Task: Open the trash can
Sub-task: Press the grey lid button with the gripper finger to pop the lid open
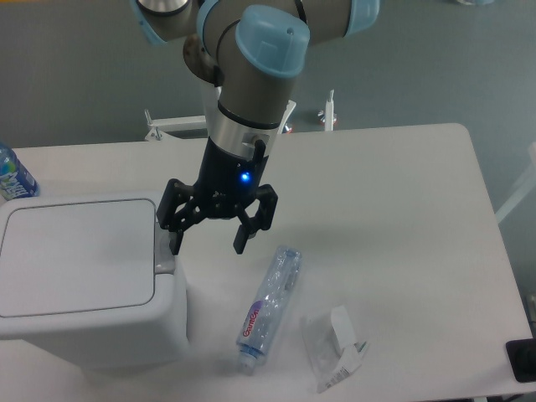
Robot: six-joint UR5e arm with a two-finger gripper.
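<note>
The trash can (84,280) is seen at the left of the table (394,218), its flat white lid (75,255) shut, so nothing of its contents can be told. The grey push-button tab (165,251) sits at the lid's right edge, directly under the left jaw. The gripper (208,239) is held with its jaws spread apart, gripping nothing. The step in hand is judged to be the approach to the button; a short downward press by the left finger is called for next, kept square on the tab. Below and right of the jaws an empty plastic bottle (266,308) is lain flat, and further right a crumpled clear wrapper (333,345).
</note>
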